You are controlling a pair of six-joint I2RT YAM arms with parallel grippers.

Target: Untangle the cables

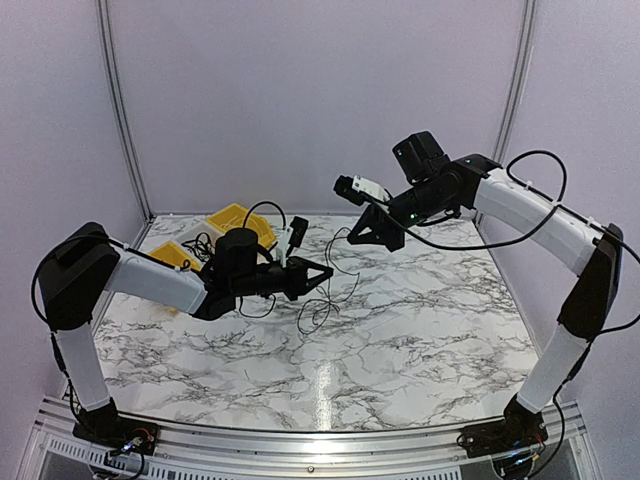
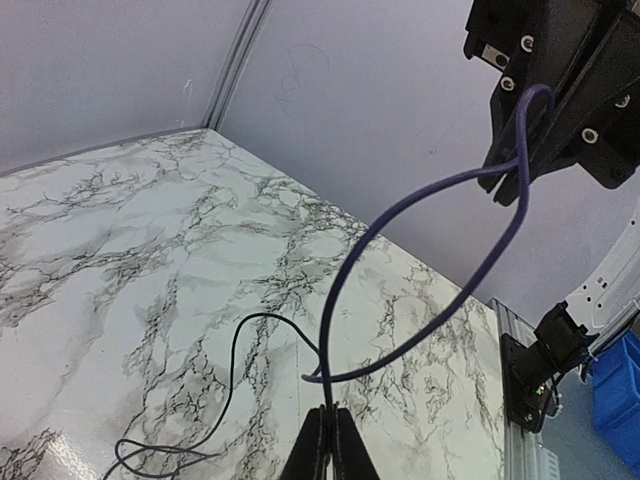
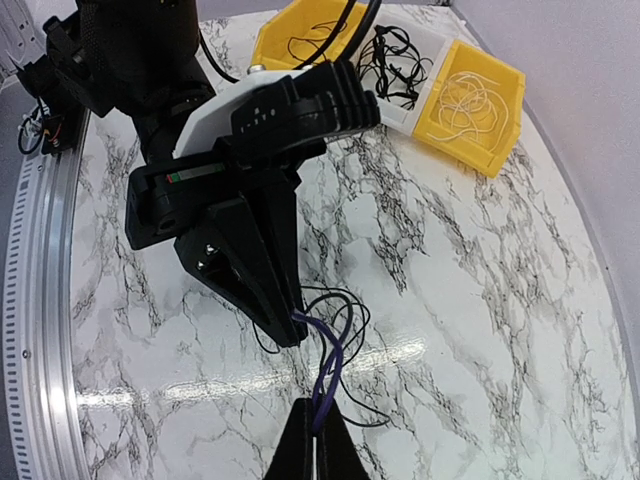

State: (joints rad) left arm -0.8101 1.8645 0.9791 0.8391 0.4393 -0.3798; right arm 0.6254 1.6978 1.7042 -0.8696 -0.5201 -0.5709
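Two pincers of mine are in use, both pressed together on one purple cable (image 2: 420, 200).

L pincer (image 2: 327, 420): fingers flat against each other, cable pinched at the tips, well above the table (image 1: 420, 330). R pincer (image 3: 318, 425): also closed, nipping the same cable. In the overhead view it sits higher than the L one and farther back, nr the table's middle. Between the two grips the cable hangs in the air as a slack loop. In the R wrist view its strands are twisted over each other.

Black cables (image 2: 235, 355): thin and curly, lying on the table below the L pincer. One strand rises toward the pinch pt. Whether it is caught in the grip: cannot tell.

Surface: white top w/ grey-black marble veining, glossy, w/ a bright light streak nr the front. Silver rail (image 1: 300, 440) along the near edge; both arm bases sit there.

Far-L corner: three bins side by side.
- Yellow bin (image 3: 505, 110) w/ pale wire coils.
- White bin (image 3: 436, 62) w/ a clump of black wire.
- Second yellow bin (image 3: 268, 45) w/ black wire, partly hidden by my L arm.

Room: plain pale walls (image 1: 320, 100) on three sides, metal strips at the back corners. Blue bin (image 2: 620, 390) off the table's R side, beyond the rail.
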